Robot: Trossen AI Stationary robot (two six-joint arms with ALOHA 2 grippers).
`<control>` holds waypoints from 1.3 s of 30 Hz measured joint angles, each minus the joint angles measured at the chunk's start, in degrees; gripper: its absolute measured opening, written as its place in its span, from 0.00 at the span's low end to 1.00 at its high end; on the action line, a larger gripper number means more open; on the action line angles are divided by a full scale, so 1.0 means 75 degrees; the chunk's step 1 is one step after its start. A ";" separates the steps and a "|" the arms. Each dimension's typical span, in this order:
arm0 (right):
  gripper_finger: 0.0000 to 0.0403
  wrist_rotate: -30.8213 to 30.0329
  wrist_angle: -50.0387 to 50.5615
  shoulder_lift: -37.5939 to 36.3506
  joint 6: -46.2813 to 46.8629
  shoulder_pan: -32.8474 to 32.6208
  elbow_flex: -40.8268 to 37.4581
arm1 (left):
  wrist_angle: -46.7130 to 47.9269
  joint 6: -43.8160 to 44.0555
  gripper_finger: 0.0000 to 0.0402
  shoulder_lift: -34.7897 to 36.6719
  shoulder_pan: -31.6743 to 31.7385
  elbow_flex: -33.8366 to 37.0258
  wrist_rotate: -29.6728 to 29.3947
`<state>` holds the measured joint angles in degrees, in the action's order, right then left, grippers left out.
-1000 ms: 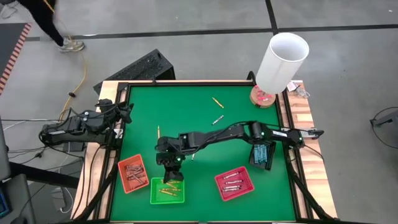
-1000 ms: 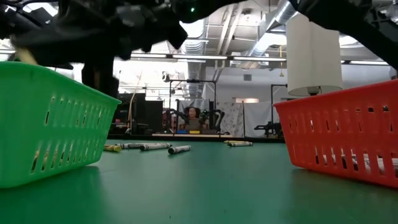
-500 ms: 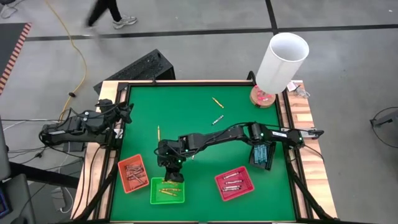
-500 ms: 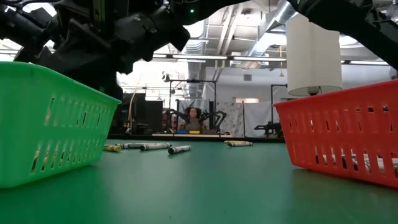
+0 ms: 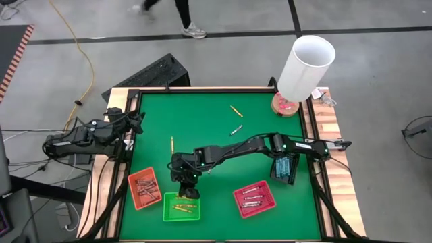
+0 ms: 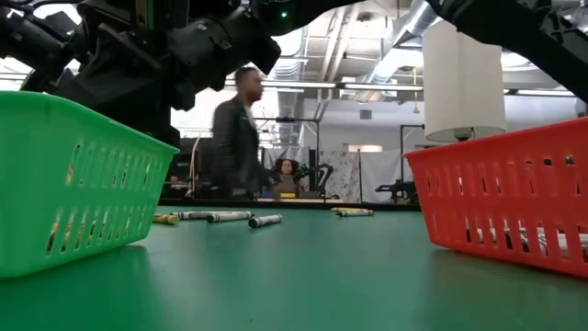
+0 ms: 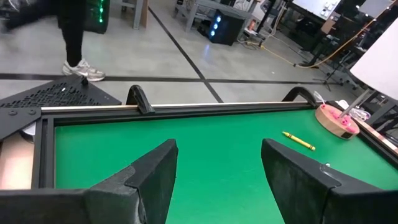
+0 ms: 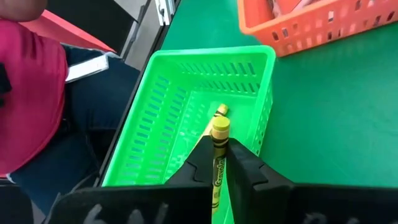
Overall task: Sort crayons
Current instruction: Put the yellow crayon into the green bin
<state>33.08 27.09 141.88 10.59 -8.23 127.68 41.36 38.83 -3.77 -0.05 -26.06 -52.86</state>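
Note:
My right gripper (image 5: 184,187) hangs over the far end of the green tray (image 5: 170,214), shut on a yellow crayon (image 8: 217,155). More yellow crayons (image 5: 182,206) lie in that tray. Loose crayons rest flat on the green mat: a yellow one (image 5: 235,111), a silvery one (image 5: 236,129) and another yellow one (image 5: 171,143). The orange tray (image 5: 133,192), red tray (image 5: 268,204) and black tray (image 5: 283,169) also hold crayons. My left gripper (image 7: 217,180) waits open at the table's left edge, with nothing between its fingers. My right gripper pinches the yellow crayon's shaft (image 8: 216,167) between its two fingers (image 8: 200,163). The fingers slant downward toward the table's near-left and lie along the crayon. The crayon is lifted clear, and its free end (image 8: 220,127) sticks out past the fingertips above the green tray.
A tall white cylinder (image 5: 307,66) stands on a pink base (image 5: 286,105) at the far right corner. The mat has a raised black frame (image 7: 186,107). A person (image 6: 236,133) walks past behind the table. Open mat lies in the middle and far left.
My right gripper has tipped further downward over the green tray, with the yellow crayon still between its fingers. A person has walked past in the room behind the table.

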 joint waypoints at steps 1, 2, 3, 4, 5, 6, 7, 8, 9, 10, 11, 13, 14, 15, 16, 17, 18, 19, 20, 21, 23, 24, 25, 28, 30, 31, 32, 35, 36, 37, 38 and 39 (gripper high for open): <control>0.08 0.0000 -0.0005 0.0000 -0.0001 0.0000 0.0000 | 0.0000 0.0002 0.56 0.0003 -0.0002 0.0000 0.0000; 0.09 0.0000 -0.0014 0.0000 -0.0002 0.0000 0.0000 | -0.0001 0.0000 0.56 0.0000 -0.0003 0.0000 0.0000; 0.09 0.0000 -0.0017 0.0000 -0.0004 0.0000 0.0000 | 0.0000 0.0001 0.56 0.0000 -0.0003 0.0000 0.0000; 0.09 0.0000 -0.0014 0.0000 -0.0006 0.0000 0.0000 | 0.0000 0.0002 0.56 0.0001 -0.0001 0.0000 0.0000; 0.09 0.0000 -0.0012 0.0000 -0.0009 0.0000 0.0000 | -0.0001 0.0001 0.56 0.0000 -0.0003 0.0000 0.0000; 0.09 0.0000 -0.0006 0.0000 -0.0006 0.0000 0.0000 | 0.0000 0.0000 0.56 0.0000 0.0000 0.0000 0.0000; 0.09 0.0000 -0.0008 0.0000 -0.0009 0.0000 0.0000 | 0.0000 0.0000 0.56 0.0000 0.0000 0.0000 0.0000; 0.09 0.0000 -0.0013 0.0000 -0.0008 0.0000 0.0000 | -0.0001 0.0003 0.56 0.0003 -0.0003 0.0000 0.0000; 0.09 0.0000 -0.0016 0.0000 -0.0016 0.0000 0.0000 | 0.0000 0.0003 0.56 0.0002 -0.0003 0.0000 0.0000; 0.09 0.0000 -0.0016 0.0000 -0.0017 0.0000 0.0000 | 0.0000 0.0002 0.56 0.0000 -0.0003 0.0000 0.0000; 0.09 0.0001 -0.0011 0.0000 -0.0017 0.0000 0.0000 | 0.0000 0.0002 0.56 0.0000 -0.0003 0.0000 0.0001; 0.09 0.0009 -0.0009 0.0000 -0.0024 -0.0006 0.0000 | 0.0000 0.0000 0.56 0.0000 -0.0003 0.0000 0.0000; 0.09 0.0017 -0.0012 0.0000 -0.0042 -0.0009 0.0000 | -0.0002 0.0000 0.56 0.0000 -0.0002 0.0000 0.0000; 0.09 0.0020 -0.0015 0.0000 -0.0060 -0.0012 0.0000 | 0.0000 0.0001 0.56 0.0000 -0.0002 0.0000 0.0000; 0.09 0.0022 -0.0015 0.0000 -0.0078 -0.0017 0.0000 | 0.0000 0.0002 0.56 0.0000 0.0000 0.0000 0.0000; 0.09 0.0021 -0.0013 -0.0001 -0.0082 -0.0019 0.0000 | 0.0000 0.0001 0.56 0.0000 -0.0003 0.0000 0.0000; 0.09 0.0023 -0.0012 -0.0001 -0.0085 -0.0020 0.0000 | 0.0000 0.0002 0.56 0.0001 -0.0001 0.0000 0.0000; 0.10 0.0026 -0.0012 -0.0001 -0.0085 -0.0020 0.0000 | 0.0000 0.0000 0.56 0.0000 -0.0003 0.0000 0.0000; 0.11 0.0026 -0.0015 -0.0003 -0.0085 -0.0020 0.0000 | 0.0000 0.0003 0.56 0.0000 -0.0003 0.0000 0.0000; 0.12 0.0029 -0.0017 -0.0003 -0.0085 -0.0020 0.0000 | 0.0000 0.0003 0.56 0.0000 -0.0003 0.0000 0.0000; 0.15 0.0029 -0.0015 -0.0003 -0.0082 -0.0023 0.0000 | -0.0001 0.0002 0.56 0.0001 -0.0001 0.0000 0.0007; 0.17 0.0029 -0.0015 -0.0003 -0.0082 -0.0023 0.0000 | -0.0003 0.0003 0.56 0.0000 -0.0002 0.0000 0.0010; 0.18 0.0027 -0.0015 -0.0003 -0.0080 -0.0025 0.0000 | -0.0001 0.0002 0.56 0.0002 -0.0001 0.0000 0.0012; 0.23 0.0020 -0.0020 -0.0003 -0.0082 -0.0042 0.0000 | 0.0000 0.0002 0.56 0.0000 -0.0002 0.0000 0.0012; 0.26 0.0020 -0.0025 -0.0003 -0.0086 -0.0044 0.0000 | 0.0000 0.0003 0.56 0.0000 -0.0003 0.0000 0.0015; 0.27 0.0020 -0.0053 -0.0003 -0.0126 -0.0044 0.0000 | 0.0000 0.0000 0.56 0.0000 -0.0001 0.0000 0.0015; 0.27 0.0020 -0.0088 -0.0003 -0.0162 -0.0044 0.0000 | 0.0000 0.0003 0.56 0.0000 0.0000 0.0000 0.0015; 0.27 0.0025 -0.0045 -0.0097 -0.0344 0.0006 0.0000 | 0.0000 0.0003 0.56 0.0000 -0.0003 0.0000 0.0017; 0.27 0.0068 -0.0044 -0.0157 -0.0397 0.0044 0.0003 | 0.0000 0.0002 0.56 0.0000 -0.0001 0.0002 0.0017; 0.27 0.0165 -0.0003 -0.0220 -0.0432 0.0095 0.0062 | -0.0003 0.0003 0.56 0.0000 -0.0003 0.0000 0.0020; 0.27 0.0219 0.0077 -0.0303 -0.0462 0.0150 0.0161 | -0.0003 0.0003 0.56 0.0000 -0.0003 0.0003 0.0026; 0.27 0.0216 0.0251 -0.0400 -0.0504 0.0219 0.0271 | 0.0000 0.0003 0.56 0.0000 -0.0001 0.0003 0.0041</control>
<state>34.70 28.98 138.89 6.81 -6.59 129.71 41.36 38.85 -3.77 -0.06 -26.04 -52.55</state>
